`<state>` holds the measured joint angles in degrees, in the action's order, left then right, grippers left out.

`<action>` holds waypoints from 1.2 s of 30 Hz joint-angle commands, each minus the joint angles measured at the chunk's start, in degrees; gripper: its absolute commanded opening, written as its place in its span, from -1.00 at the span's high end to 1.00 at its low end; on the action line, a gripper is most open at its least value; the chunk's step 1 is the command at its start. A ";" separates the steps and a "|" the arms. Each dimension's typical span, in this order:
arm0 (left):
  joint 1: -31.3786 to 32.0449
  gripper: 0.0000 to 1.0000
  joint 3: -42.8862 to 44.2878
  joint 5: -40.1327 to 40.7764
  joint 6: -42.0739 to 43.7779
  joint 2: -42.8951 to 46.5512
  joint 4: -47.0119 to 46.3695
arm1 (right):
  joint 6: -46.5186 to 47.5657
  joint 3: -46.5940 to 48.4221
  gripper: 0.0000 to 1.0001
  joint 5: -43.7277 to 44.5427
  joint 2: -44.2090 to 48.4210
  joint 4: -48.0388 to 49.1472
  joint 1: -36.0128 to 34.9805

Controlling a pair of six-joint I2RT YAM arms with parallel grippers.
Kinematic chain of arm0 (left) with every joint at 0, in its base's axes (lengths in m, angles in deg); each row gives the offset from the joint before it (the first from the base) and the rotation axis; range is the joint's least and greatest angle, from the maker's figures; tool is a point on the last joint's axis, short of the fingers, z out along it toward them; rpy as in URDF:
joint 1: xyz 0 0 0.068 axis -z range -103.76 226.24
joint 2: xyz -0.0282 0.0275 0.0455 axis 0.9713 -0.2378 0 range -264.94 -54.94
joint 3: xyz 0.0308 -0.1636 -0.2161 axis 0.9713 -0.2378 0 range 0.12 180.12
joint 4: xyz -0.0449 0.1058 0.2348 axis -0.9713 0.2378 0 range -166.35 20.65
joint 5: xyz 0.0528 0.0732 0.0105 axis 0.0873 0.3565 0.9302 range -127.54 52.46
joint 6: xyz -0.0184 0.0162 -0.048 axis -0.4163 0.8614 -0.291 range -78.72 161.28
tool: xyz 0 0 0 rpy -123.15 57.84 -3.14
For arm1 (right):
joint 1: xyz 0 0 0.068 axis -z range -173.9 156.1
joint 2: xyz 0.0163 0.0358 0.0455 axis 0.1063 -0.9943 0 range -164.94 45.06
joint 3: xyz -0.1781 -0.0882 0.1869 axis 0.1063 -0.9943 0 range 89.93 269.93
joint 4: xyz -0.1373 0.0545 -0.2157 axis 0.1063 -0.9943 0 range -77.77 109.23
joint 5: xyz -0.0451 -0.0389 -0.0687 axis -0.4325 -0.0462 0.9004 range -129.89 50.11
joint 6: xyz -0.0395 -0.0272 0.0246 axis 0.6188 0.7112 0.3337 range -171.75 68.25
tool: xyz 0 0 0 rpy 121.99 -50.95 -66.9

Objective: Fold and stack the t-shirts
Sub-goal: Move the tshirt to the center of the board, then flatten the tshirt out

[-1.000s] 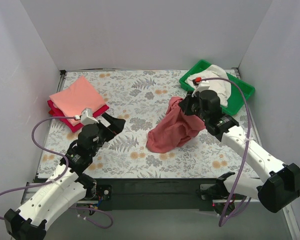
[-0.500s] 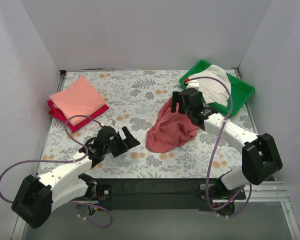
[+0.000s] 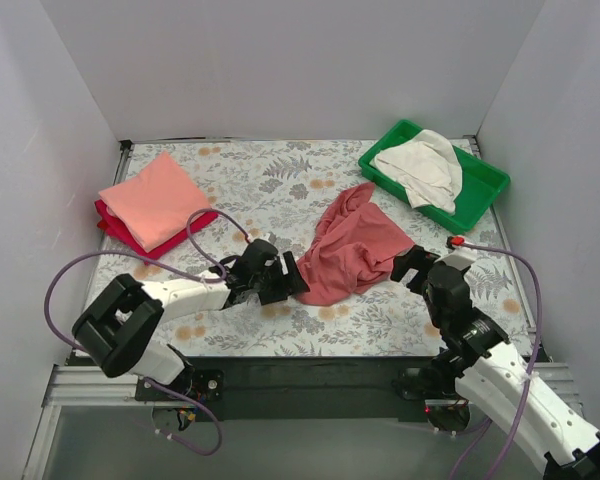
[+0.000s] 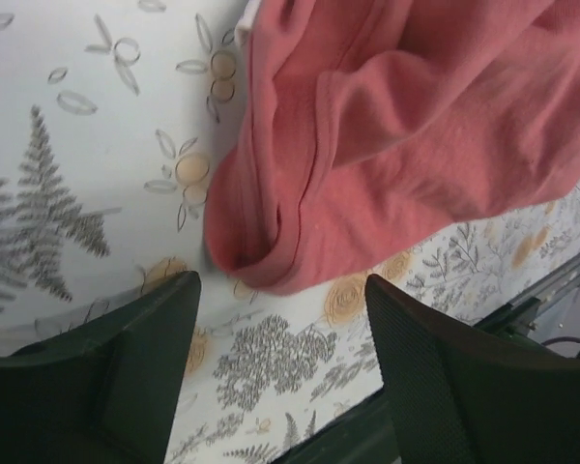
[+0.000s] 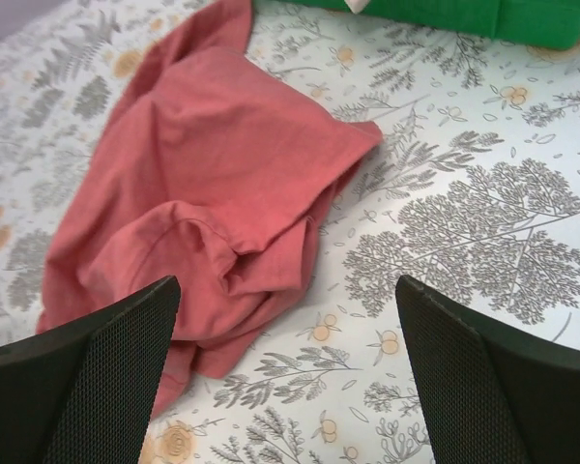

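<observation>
the right tool [image 3: 412, 266] has dropped the red shirt [image 3: 355, 245] and backed off to the lower right, wide and empty. the left tool [image 3: 285, 281], also wide, has reached its lower-left hem, so flattening likely comes next. the shirt lies crumpled mid-tabletop [image 3: 280, 180]. the tray [image 3: 483, 190], upper right, holds the white shirt [image 3: 420, 165].

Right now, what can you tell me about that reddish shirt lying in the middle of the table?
The brick-red shirt is soft, cotton-looking cloth, lying crumpled and unfolded on the flowered table, with one part trailing toward the green tray. A stitched hem curls over at its near-left corner, ahead of the open left gripper. The open right gripper sits at its other side; neither holds it.
</observation>
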<state>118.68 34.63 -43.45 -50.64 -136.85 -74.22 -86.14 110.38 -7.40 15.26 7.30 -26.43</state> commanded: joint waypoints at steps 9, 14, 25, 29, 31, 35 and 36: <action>2.65 1.00 8.13 1.60 0.51 -13.45 0.59 | -3.66 -1.46 -0.97 -0.68 7.04 -2.22 0.10; 2.65 1.00 6.37 8.08 -2.47 -7.75 5.76 | -2.79 -0.24 -0.96 -1.11 2.92 -3.19 0.10; 2.04 1.00 2.15 28.24 -13.37 14.04 34.85 | -2.08 3.54 -0.97 -15.58 -7.63 0.05 0.10; 1.95 1.00 -0.31 30.60 -15.48 19.05 38.03 | -2.35 4.07 -0.97 -19.13 -10.10 3.12 0.19; 1.95 1.00 -0.49 31.57 -16.01 20.47 39.09 | -2.78 4.34 -0.96 -19.39 -12.19 3.49 0.63; 1.95 1.00 -0.31 32.37 -15.75 22.32 39.27 | -2.88 4.86 -0.86 -20.71 -16.07 4.36 2.30; 1.95 1.00 -0.05 32.37 -15.57 22.32 39.27 | -2.61 4.87 -0.83 -20.97 -17.56 5.67 2.73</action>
<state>120.86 34.23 -14.77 -65.31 -115.98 -36.98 -89.07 112.76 -26.37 0.26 8.83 -24.95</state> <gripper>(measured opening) 0.038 0.935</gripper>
